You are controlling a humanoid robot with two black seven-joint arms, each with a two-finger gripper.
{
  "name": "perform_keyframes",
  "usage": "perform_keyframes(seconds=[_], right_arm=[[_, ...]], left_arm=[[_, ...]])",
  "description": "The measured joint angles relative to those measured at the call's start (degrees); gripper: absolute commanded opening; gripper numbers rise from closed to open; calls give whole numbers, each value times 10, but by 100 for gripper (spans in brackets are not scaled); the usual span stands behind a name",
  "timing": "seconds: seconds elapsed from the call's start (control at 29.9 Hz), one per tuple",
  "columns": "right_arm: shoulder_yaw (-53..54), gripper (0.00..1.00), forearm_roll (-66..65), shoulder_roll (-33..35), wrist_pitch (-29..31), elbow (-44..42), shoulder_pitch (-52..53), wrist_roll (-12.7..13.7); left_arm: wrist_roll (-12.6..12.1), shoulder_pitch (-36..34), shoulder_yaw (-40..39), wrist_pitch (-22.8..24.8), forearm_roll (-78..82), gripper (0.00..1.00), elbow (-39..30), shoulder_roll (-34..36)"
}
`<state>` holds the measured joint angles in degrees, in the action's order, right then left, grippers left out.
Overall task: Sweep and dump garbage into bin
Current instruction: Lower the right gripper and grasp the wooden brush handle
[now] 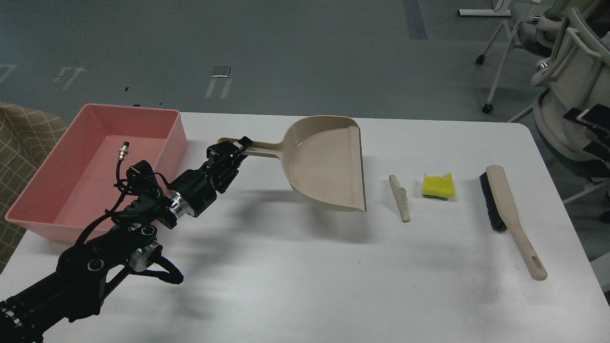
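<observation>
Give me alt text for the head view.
The left gripper has its jaws at the handle of a beige dustpan on a white table. A pink bin sits left; a pale wedge, yellow sponge and brush lie right.

Dustpan handle (259, 148): end hidden behind our left gripper (232, 153). Tabletop (305, 267): cropped at bottom edge. Office chair (567, 71): cut off at right edge.

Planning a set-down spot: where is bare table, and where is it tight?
Bare: the table's whole near strip, below dustpan and brush. Tight: the gaps from dustpan lip to pale wedge, yellow block and brush. Left gripper is at the dustpan handle beside the bin.
</observation>
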<state>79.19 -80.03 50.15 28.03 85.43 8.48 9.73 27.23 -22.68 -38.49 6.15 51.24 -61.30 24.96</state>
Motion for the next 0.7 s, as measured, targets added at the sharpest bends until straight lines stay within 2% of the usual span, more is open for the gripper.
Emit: perform_keyframes(seconds=[0.07,0.17,0.33,0.47,0.57,0.7], right_arm=[[-1,100,-69,-18,-1,14,-16,2],[-3,100,-105,-27,-2,40,-36,-1],[-5,100,-109,-6,-1,54,-56,-33],[-17,100,-112,28,0,51,-54,-41],[-34,99,-118,19,0,51,-49,-31],[-42,98,-127,-21,0,50,-48,12]], left_arm=[[0,0,0,0,0,0,-3,0],[0,1,0,0,0,0,-8,0],[0,1,0,0,-1,0,-10,-1],[0,1,0,0,-1,0,-10,-1],[1,1,0,0,-1,0,-10,0],[1,1,0,0,-1,0,-10,0]])
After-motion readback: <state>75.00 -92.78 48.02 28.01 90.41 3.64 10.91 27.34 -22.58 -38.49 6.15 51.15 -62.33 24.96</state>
